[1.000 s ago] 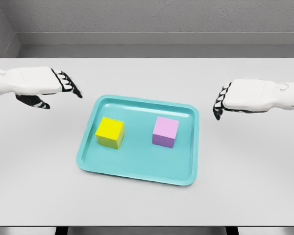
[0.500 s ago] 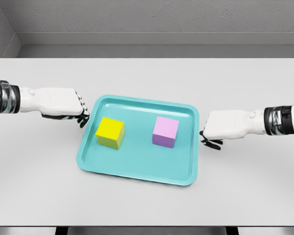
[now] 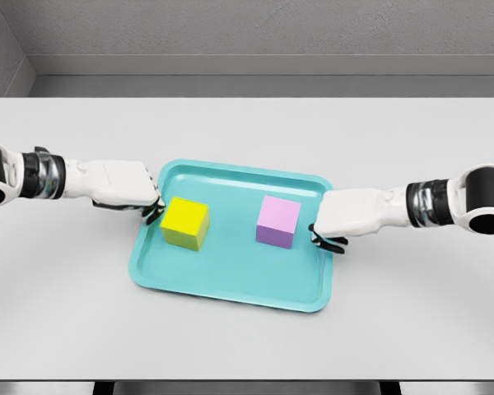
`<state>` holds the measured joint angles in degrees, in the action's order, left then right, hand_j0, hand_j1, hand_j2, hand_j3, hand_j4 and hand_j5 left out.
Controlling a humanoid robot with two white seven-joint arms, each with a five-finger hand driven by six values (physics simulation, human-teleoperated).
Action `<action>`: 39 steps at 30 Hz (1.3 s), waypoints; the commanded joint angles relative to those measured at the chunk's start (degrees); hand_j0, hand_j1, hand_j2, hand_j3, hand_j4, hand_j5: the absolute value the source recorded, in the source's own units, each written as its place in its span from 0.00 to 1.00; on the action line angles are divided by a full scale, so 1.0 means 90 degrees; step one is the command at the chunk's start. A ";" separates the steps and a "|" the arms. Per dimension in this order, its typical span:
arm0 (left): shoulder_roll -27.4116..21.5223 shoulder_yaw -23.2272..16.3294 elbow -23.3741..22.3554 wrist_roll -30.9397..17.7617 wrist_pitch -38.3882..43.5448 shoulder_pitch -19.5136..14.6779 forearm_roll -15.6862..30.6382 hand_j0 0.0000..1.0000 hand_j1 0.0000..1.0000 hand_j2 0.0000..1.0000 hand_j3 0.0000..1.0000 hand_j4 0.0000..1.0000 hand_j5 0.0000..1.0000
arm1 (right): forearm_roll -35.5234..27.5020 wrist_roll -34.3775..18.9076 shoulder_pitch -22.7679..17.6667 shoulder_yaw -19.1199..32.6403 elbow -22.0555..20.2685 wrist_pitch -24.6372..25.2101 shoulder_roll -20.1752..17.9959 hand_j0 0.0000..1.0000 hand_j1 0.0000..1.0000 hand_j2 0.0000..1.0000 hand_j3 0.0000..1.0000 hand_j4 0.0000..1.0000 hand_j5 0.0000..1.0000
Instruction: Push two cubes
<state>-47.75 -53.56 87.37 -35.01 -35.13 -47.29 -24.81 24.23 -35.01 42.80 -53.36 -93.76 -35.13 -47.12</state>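
Sitting on a flat white table (image 3: 247,132) by a grey wall, teal plastic tray (image 3: 230,284) holding a yellow cube (image 3: 185,222) near its left edge, pink cube (image 3: 278,220) right of middle, left hand (image 3: 123,185) curled beside the yellow cube, right hand (image 3: 350,216) curled over the tray's right rim, both holding nothing, bare table all round.

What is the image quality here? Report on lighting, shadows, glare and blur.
Head view: soft, even light; faint shadows beside the yellow cube and pink cube on the teal tray. Some glare along the inside of the tray's back rim, none on the white table. Everything is sharp, with no motion blur on the left hand or right hand.
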 commanded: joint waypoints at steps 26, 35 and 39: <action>0.0921 -0.0006 -0.1300 0.0001 0.0014 -0.0195 -0.0193 0.34 0.34 0.34 0.34 0.34 0.34 | 0.0335 0.0001 0.0420 -0.0488 0.0447 0.0015 0.0870 0.07 0.07 0.07 0.07 0.07 0.07; 0.0902 -0.0016 -0.1271 0.0001 0.0014 -0.0195 0.0041 0.36 0.36 0.36 0.36 0.36 0.36 | 0.0247 0.0001 0.0283 0.0069 0.0447 0.0015 0.0352 0.07 0.07 0.07 0.07 0.07 0.07; 0.0853 -0.0025 -0.1251 0.0001 0.0014 -0.0225 0.0490 0.38 0.38 0.38 0.38 0.38 0.38 | 0.0276 0.0001 0.0195 -0.0302 0.0720 0.0015 0.0382 0.07 0.07 0.07 0.07 0.07 0.07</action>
<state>-39.84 -53.71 76.04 -35.09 -35.00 -49.39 -22.39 26.88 -35.01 44.65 -54.80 -88.50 -35.12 -43.53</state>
